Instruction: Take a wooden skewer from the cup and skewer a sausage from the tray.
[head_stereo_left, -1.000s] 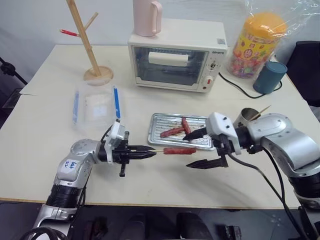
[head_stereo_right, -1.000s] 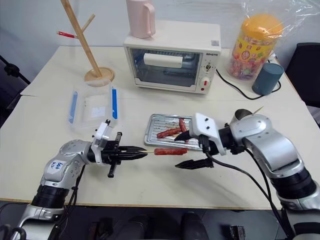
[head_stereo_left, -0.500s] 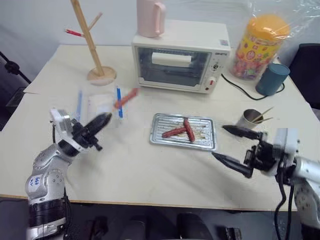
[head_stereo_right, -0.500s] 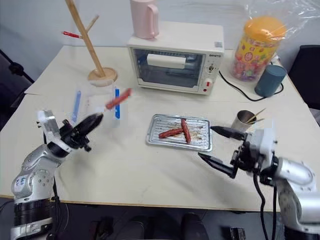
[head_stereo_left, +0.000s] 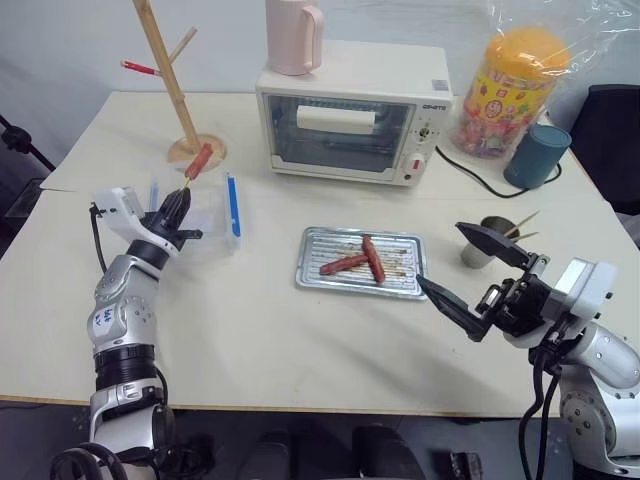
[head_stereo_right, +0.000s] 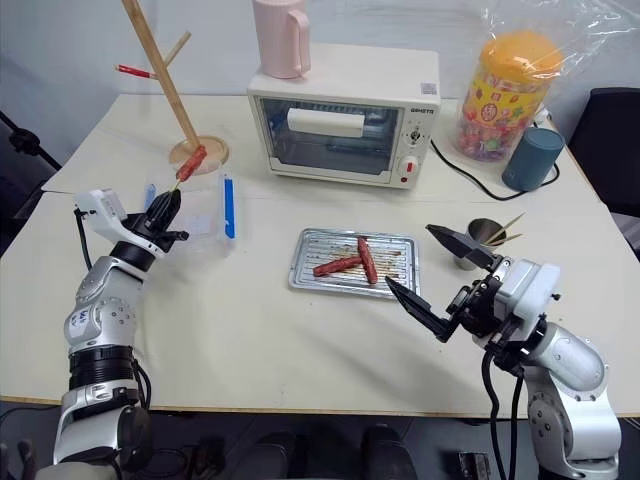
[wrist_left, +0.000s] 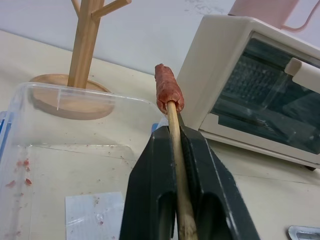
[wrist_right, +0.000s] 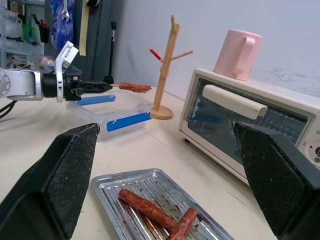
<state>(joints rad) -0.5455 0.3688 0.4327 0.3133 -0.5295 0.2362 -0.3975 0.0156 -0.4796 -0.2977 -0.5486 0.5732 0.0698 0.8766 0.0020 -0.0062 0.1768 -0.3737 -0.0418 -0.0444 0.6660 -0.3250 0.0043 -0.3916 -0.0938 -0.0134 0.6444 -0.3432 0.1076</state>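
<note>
My left gripper (head_stereo_left: 181, 198) is shut on the wooden skewer (wrist_left: 175, 135), which carries one reddish-brown sausage (head_stereo_left: 198, 162) at its tip. It is held tilted upward over the clear plastic box (head_stereo_left: 205, 225) at the left. The silver tray (head_stereo_left: 312, 272) lies mid-table with two sausages (head_stereo_left: 346, 264) crossed in it. My right gripper (head_stereo_left: 441, 256) hangs open and empty just right of the tray. Behind its upper finger stands the steel cup (head_stereo_left: 476, 250), with more skewers (head_stereo_left: 522, 224) poking out.
A white toaster oven (head_stereo_left: 350, 125) with a pink jug (head_stereo_left: 292, 35) on top stands at the back. The wooden branched stand (head_stereo_left: 168, 85) is at the back left. A candy jar (head_stereo_left: 505, 90) and a blue-grey cup (head_stereo_left: 538, 155) are at the back right.
My left arm swung left and away, carrying the skewered sausage from in front of the tray to above the clear box. My right gripper drew back to the right, still open.
</note>
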